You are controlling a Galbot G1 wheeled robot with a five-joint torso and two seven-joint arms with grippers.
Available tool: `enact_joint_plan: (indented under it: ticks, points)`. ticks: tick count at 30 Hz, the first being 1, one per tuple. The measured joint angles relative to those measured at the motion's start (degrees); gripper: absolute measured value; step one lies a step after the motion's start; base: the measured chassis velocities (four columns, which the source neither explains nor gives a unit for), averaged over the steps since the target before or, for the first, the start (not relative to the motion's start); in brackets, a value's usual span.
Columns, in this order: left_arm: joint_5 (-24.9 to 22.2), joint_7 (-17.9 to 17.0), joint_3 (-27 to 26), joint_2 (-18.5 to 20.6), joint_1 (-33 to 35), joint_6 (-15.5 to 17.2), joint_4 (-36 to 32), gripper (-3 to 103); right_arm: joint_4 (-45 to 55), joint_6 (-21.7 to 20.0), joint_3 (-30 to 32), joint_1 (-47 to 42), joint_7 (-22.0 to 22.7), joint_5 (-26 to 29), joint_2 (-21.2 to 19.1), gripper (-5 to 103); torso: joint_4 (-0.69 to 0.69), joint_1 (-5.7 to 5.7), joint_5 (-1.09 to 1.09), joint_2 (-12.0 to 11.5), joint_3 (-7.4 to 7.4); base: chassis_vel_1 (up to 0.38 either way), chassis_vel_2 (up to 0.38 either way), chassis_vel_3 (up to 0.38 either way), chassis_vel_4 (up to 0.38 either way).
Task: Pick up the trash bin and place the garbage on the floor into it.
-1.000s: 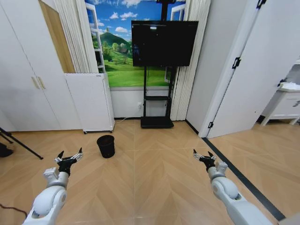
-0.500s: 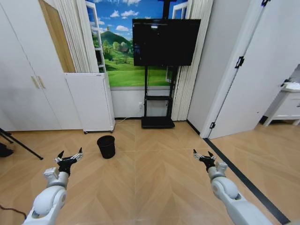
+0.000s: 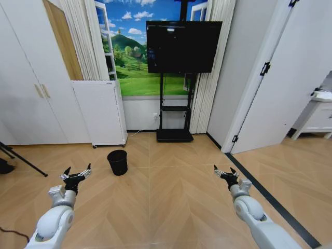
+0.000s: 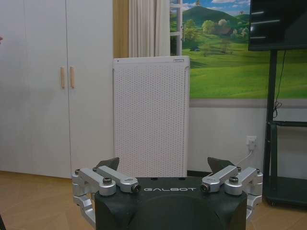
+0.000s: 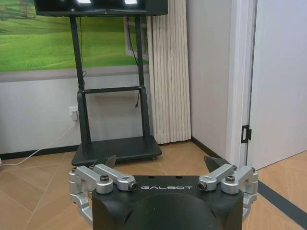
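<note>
The small black trash bin (image 3: 118, 162) stands upright on the tan chevron floor (image 3: 171, 202), in front of the white perforated appliance. My left gripper (image 3: 77, 173) is held out low at the left, open and holding nothing, a short way left of and nearer than the bin. Its open fingers (image 4: 108, 163) show in the left wrist view, facing the appliance. On the right my right gripper (image 3: 225, 173) is open and holds nothing, its fingers (image 5: 215, 163) pointing toward the TV stand. The garbage is out of view.
A white perforated appliance (image 3: 99, 113) stands against the wall behind the bin. A TV on a black stand (image 3: 175, 136) is at the back centre. White cupboards line the left, and a tripod leg (image 3: 21, 160) crosses the floor. A dark strip (image 3: 270, 199) runs past the right door.
The whole view shifted slightly rightward a second ago as the camera moved; since half a second ago nothing has changed. Both arms keep their pose.
</note>
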Motion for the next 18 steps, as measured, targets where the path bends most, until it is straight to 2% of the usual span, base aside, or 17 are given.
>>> enact_joint_plan:
  ticks: [18]
  points:
    - [0.0, 0.0, 0.0, 0.0, 0.0, 0.0, 0.0, 100, 0.0, 0.0, 0.0, 0.0, 0.0, 0.0, 0.0, 100, 0.0, -0.01, 0.0, 0.01, 0.0, 0.0, 0.0, 0.0, 0.0]
